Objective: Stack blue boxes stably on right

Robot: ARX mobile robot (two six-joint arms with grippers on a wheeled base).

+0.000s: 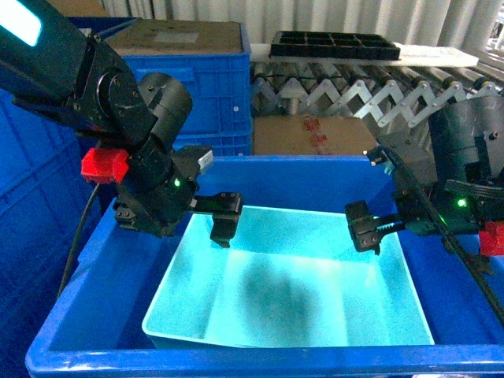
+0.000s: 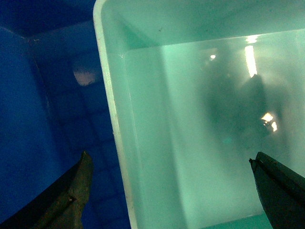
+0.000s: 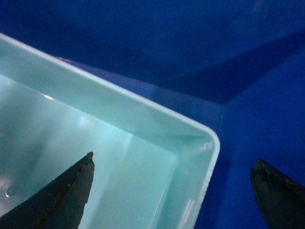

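Turquoise tub (image 1: 299,291) lies long axis left-right in blue crate (image 1: 110,276), both grippers (image 1: 224,216) (image 1: 364,226) spread wide astride its rims.

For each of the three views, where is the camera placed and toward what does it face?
Head: on the robot, slanting down at the turquoise tub inside the dark-blue crate; both arms show, left gripper, right gripper.
Left wrist: looks down over the tub's left rim; two fingers straddle it.
Right wrist: looks down at the tub's corner; two fingers straddle the rim.
All share tub and crate.
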